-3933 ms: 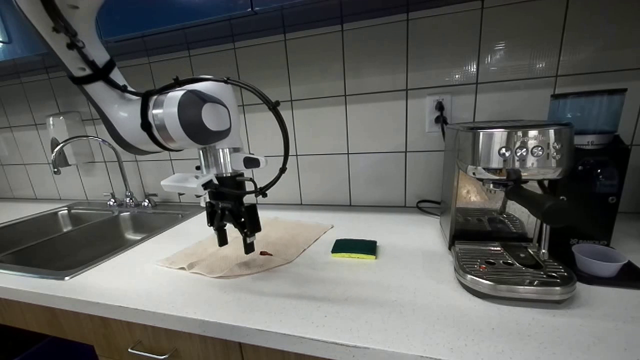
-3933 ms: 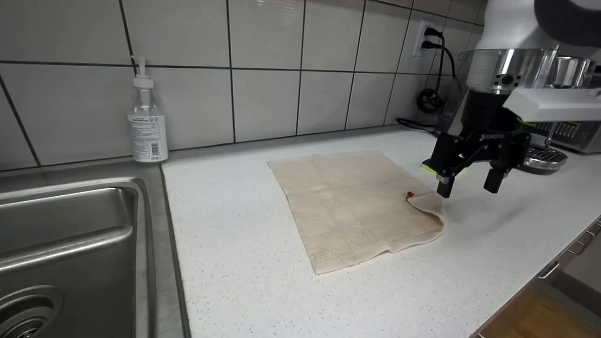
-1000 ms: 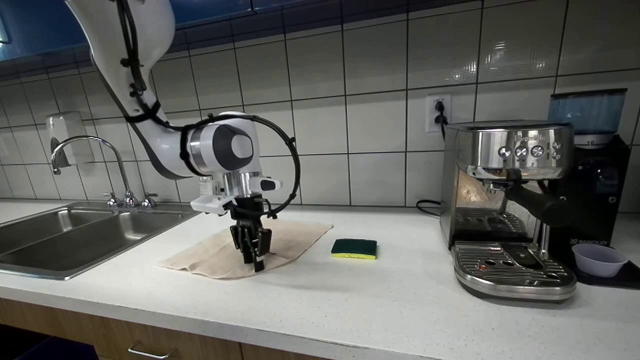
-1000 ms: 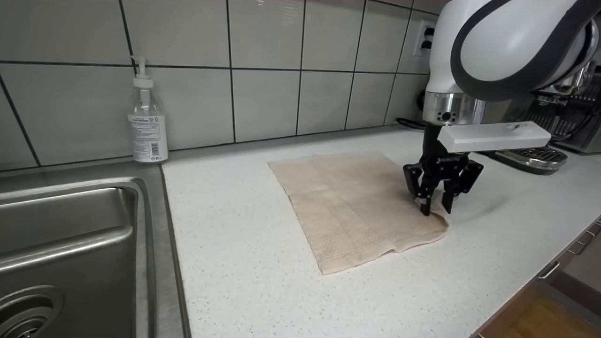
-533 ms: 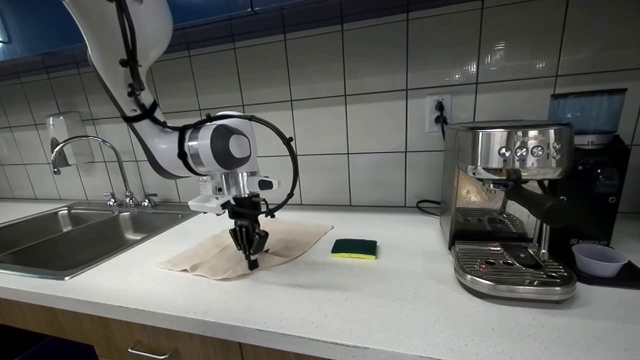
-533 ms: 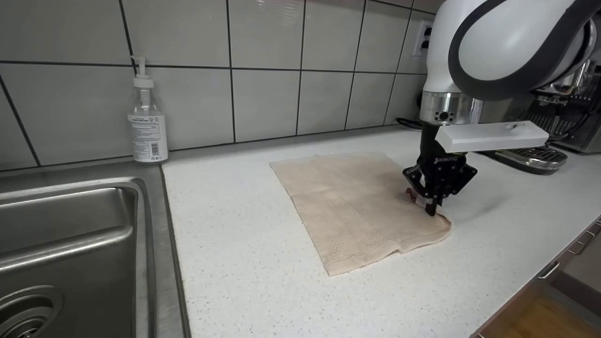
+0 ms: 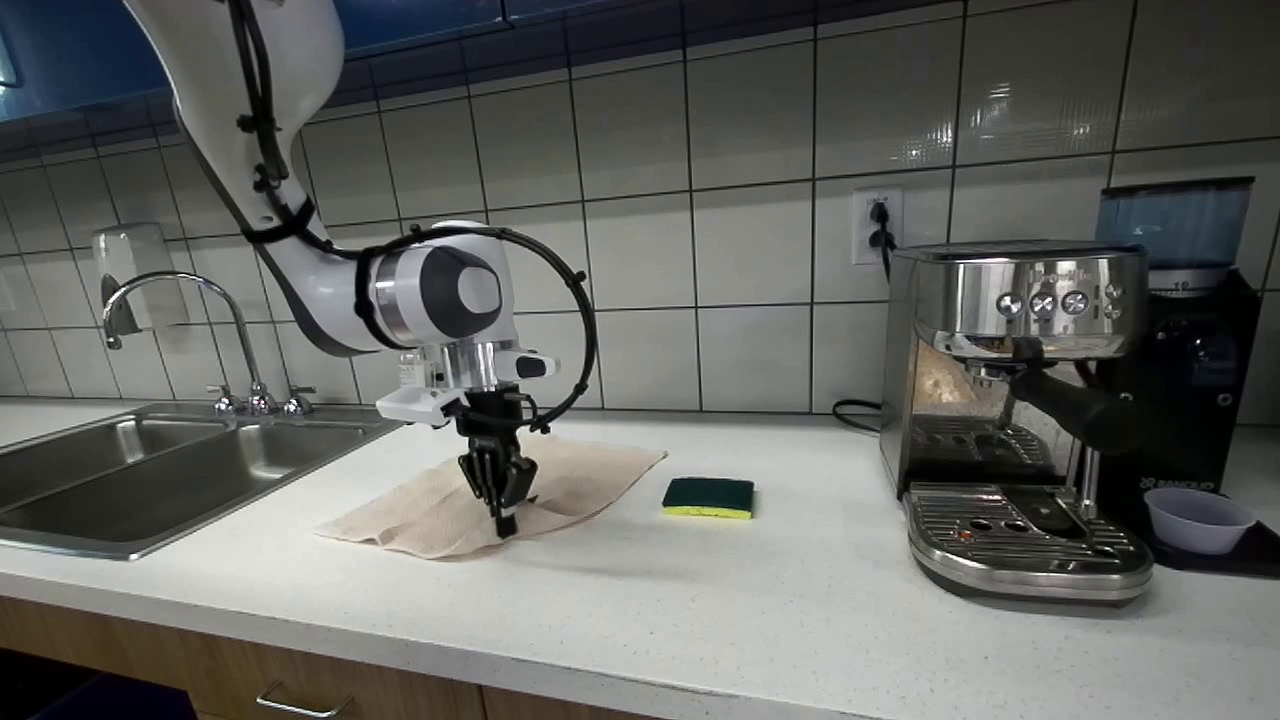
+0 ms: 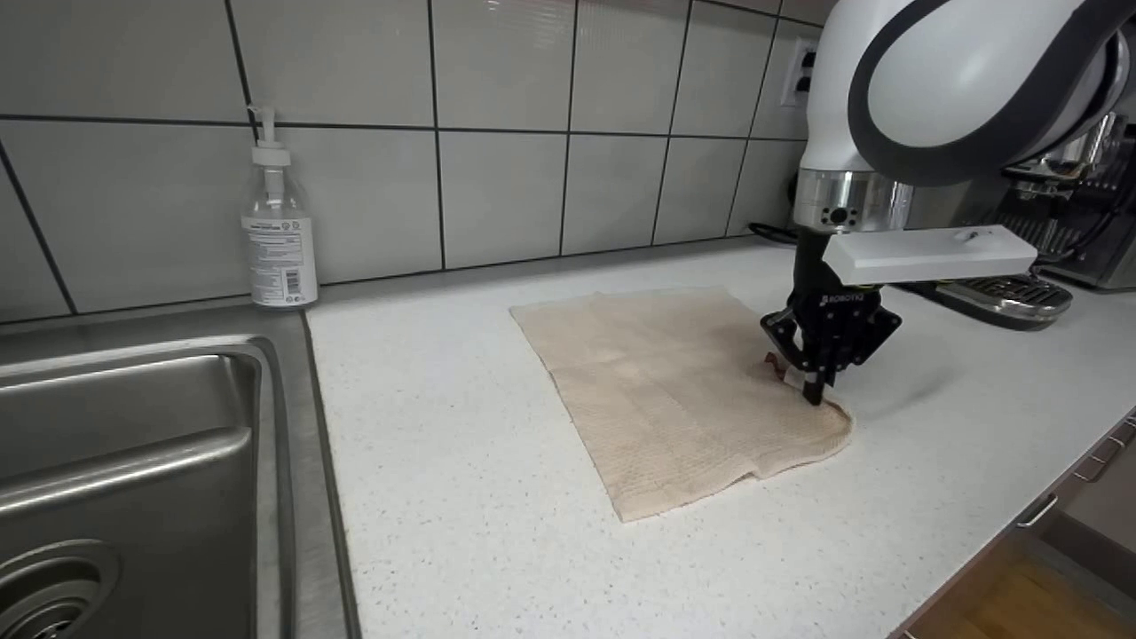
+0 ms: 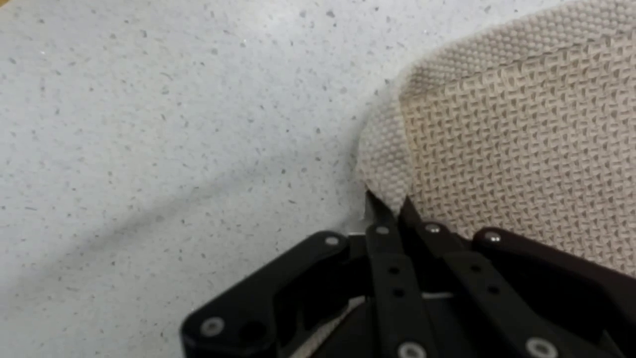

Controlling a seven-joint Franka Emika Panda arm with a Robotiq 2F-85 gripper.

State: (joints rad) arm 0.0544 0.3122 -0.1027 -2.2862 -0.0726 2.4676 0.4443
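1. Beige cloth (image 8: 657, 390): spread on the countertop (image 8: 461, 550), set in from its back and front edges, near the sink (image 8: 311, 497) but apart from it.
2. Gripper (image 9: 391, 209): jaws pressed together, the tips pinching the cloth's hem near the corner towards the countertop's front edge.
3. Small dark-red tab (image 8: 775, 364): on the cloth, just beside the gripper.
4. Green-and-yellow sponge (image 7: 708, 497): between the cloth and the coffee machine (image 7: 1020, 420), touching neither.

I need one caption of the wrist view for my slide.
Gripper pinching the edge of a beige cloth on a speckled white countertop.
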